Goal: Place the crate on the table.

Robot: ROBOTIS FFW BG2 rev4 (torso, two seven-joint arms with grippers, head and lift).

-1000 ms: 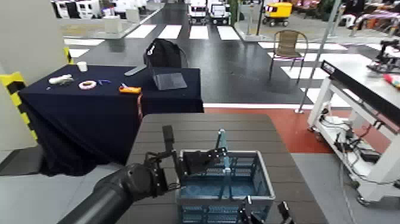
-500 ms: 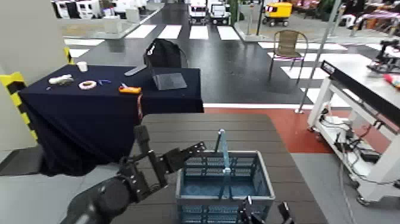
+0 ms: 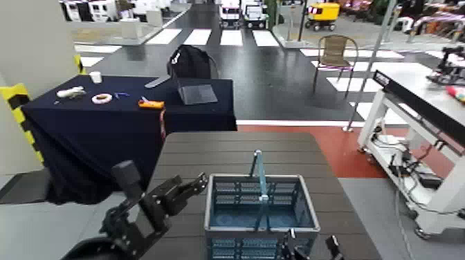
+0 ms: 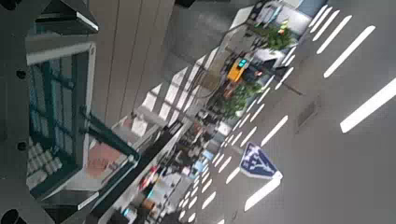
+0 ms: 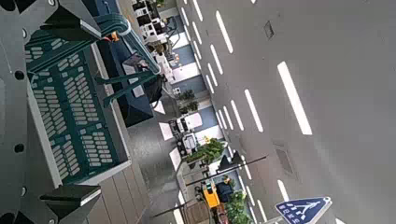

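- The crate [image 3: 261, 211] sits flat on the slatted brown surface [image 3: 235, 149], toward the robot's edge of it, with its thin teal handle [image 3: 259, 180] standing upright over the middle.
- The crate's long axis runs across the robot's front, left to right; the handle spans the short way, from far rim to near rim.
- The left claw [image 3: 187, 188] is just beside the crate's left wall, apart from it and grasping nothing. Its fingers look spread, tips pointing at the crate's far left corner.
- In the left wrist view the lattice wall of the crate [image 4: 56, 112] shows only at the left side, by the claw's dark fingers [image 4: 89, 14], which stand apart with nothing between them.
- The right claw [image 3: 308, 250] shows only as dark tips at the crate's near right corner. In the right wrist view its fingers [image 5: 65, 201] stand wide apart with the crate [image 5: 70, 117] in front of them, not clamped on it.
- From the left claw the crate lies to the right and slightly nearer the robot. The right claw appears the nearer of the two, though whether it touches the rim cannot be told.
- Judged from how things lie, the crate already rests on the surface with both claws free, so what remains looks like drawing the arms clear without catching the handle or nudging a wall.
- A navy-draped table [image 3: 124, 110] stands well beyond the crate to the left, with small items on it.
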